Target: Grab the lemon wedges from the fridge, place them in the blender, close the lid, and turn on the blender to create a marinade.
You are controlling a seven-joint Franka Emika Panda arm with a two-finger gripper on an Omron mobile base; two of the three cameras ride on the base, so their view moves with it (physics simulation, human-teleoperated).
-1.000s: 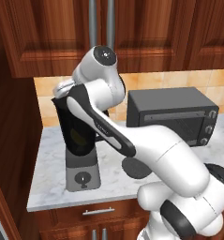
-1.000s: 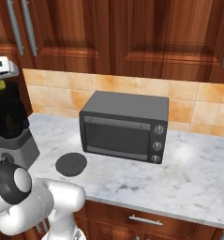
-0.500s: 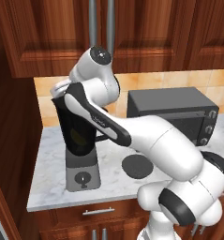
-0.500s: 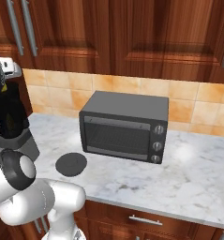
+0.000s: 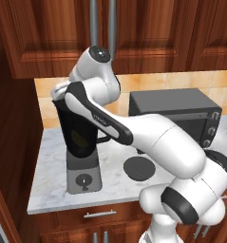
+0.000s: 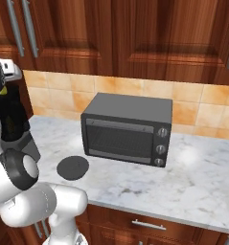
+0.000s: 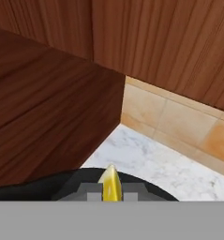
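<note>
The end effector [image 7: 111, 196] shows best in the hand view, where its two grey fingertips [image 7: 91, 194] are cut off by the bottom of the picture. They are closed tight on a lemon wedge [image 7: 110, 183], whose pointed yellow tip sticks up between them. Just behind it curves the dark rim of the blender [image 7: 146, 185]; most of the jar is out of that picture.

In the left base view the blender [image 5: 79, 137] stands on the marble worktop [image 5: 48, 166] by the wooden side wall, and the arm's forearm crosses in front of the jar's top, so the mouth and the end effector are hidden there. A dull yellow patch shows through the dark jar; what it is cannot be made out.

The lid [image 5: 139, 168] lies flat on the worktop between the blender and the toaster oven [image 5: 174, 114], not covered by the arm. In the right base view the lid [image 6: 73, 167] is fully visible, while the blender [image 6: 13, 122] is half hidden behind the arm.
</note>
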